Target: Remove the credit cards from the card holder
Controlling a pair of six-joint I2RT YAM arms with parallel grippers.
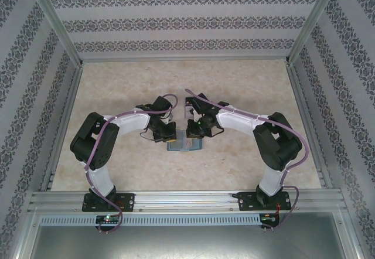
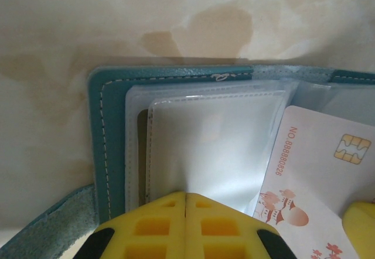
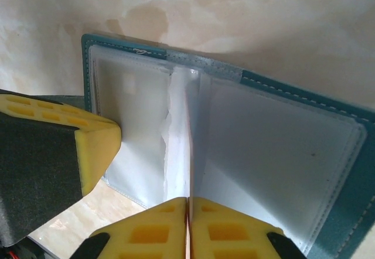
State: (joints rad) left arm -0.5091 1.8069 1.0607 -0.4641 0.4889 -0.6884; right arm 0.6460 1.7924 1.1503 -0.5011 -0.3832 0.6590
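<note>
We're mid-1st card: left gripper [image 2: 186,203], shut, pins the open teal card holder [image 2: 111,124]; right gripper [image 3: 188,206] pinches pale chip card [image 2: 316,171], only partly out.

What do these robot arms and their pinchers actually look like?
Both the left arm and right arm have white links, bulky black joints and a lilac cable running along them. The left gripper and right gripper have yellow fingers with square recesses.

On table [image 2: 88,24], card holder [image 2: 108,124] with credit card [image 2: 316,159]
</note>
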